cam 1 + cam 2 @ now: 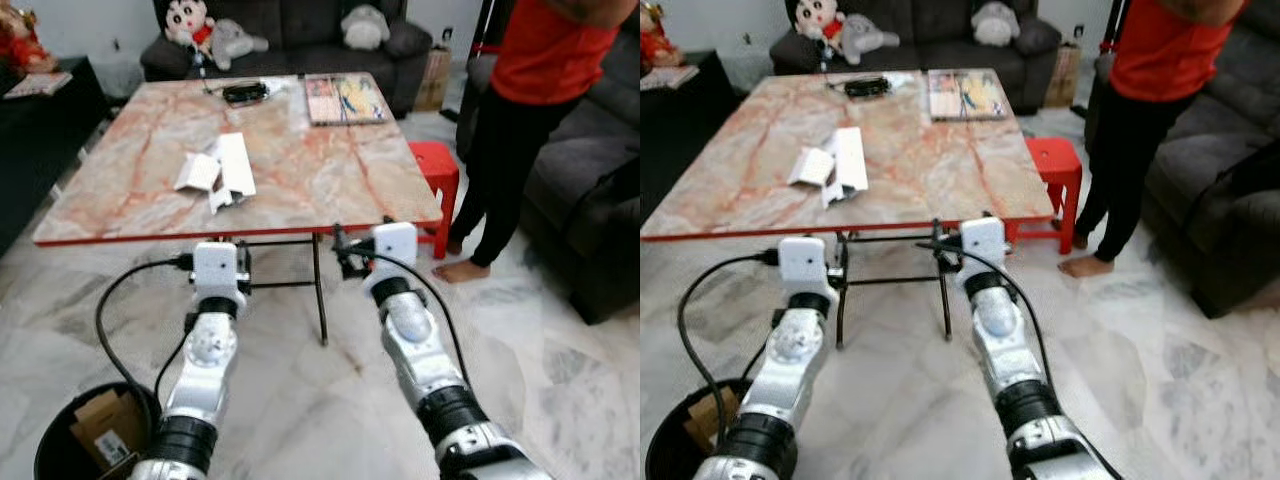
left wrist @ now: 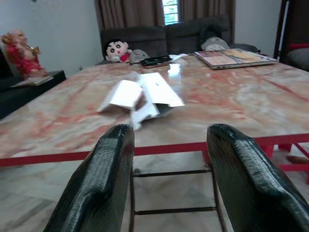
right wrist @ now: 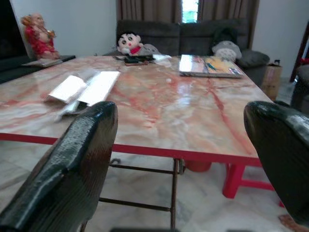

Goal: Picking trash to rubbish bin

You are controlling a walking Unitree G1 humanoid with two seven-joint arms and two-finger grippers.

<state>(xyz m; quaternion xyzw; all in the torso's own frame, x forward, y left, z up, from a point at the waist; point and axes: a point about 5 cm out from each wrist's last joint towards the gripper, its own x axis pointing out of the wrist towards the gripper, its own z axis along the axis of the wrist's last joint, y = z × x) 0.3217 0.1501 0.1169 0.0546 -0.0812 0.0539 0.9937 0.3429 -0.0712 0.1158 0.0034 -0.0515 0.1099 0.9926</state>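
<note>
White flattened cardboard trash (image 1: 218, 172) lies on the left part of the marble table (image 1: 330, 170), also seen as the white cardboard trash (image 2: 140, 94). Both arms are held forward just short of the table's red front edge, at about its height. My left gripper (image 2: 169, 140) is open with nothing between its fingers, and the trash is straight ahead of it. My right gripper (image 3: 181, 116) is open wide and empty, with the trash off to one side. A black rubbish bin (image 1: 52, 448) with cardboard pieces inside stands on the floor by my left arm.
A person in a red top (image 1: 530, 120) stands at the table's right, beside a red stool (image 1: 435, 175). A magazine (image 1: 343, 98) and a black object (image 1: 245, 92) lie at the table's far end. Dark sofas (image 1: 600, 200) line the back and right.
</note>
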